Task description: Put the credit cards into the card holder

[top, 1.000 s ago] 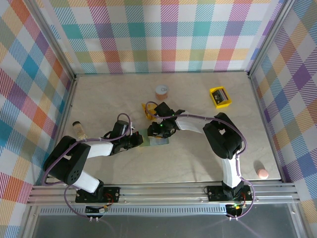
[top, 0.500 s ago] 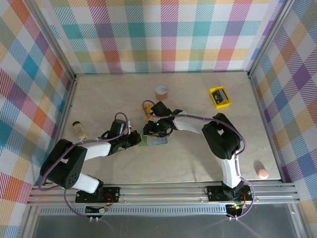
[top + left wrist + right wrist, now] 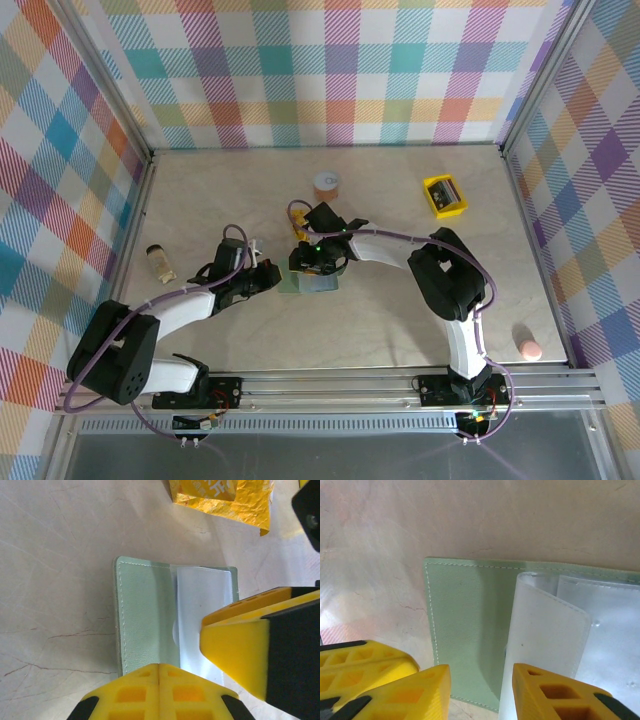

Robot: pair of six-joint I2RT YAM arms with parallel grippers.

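The card holder [image 3: 312, 283] lies open on the table, a sage green panel [image 3: 145, 620] with a clear plastic sleeve [image 3: 202, 600] folded over its inside. My left gripper [image 3: 159, 672] is shut with nothing in it, its tip over the wallet's near edge. My right gripper [image 3: 480, 690] hangs open just above the wallet; one finger is over the green panel [image 3: 465, 625], the other over the curled clear sleeve [image 3: 545, 635]. In the top view the left gripper [image 3: 268, 275] is at the wallet's left side and the right gripper [image 3: 308, 262] over its far side. The credit cards are hidden.
A crinkly orange-yellow snack packet [image 3: 225, 497] lies just beyond the wallet. Farther back stand an orange roll [image 3: 327, 185] and a yellow square tray [image 3: 445, 196]. A small bottle [image 3: 158, 261] lies at the left, and a pink object [image 3: 530, 349] by the right wall.
The right gripper has shifted a little left over the wallet with its jaws slightly narrower. The left arm has swung, drawing its shut gripper slightly left.
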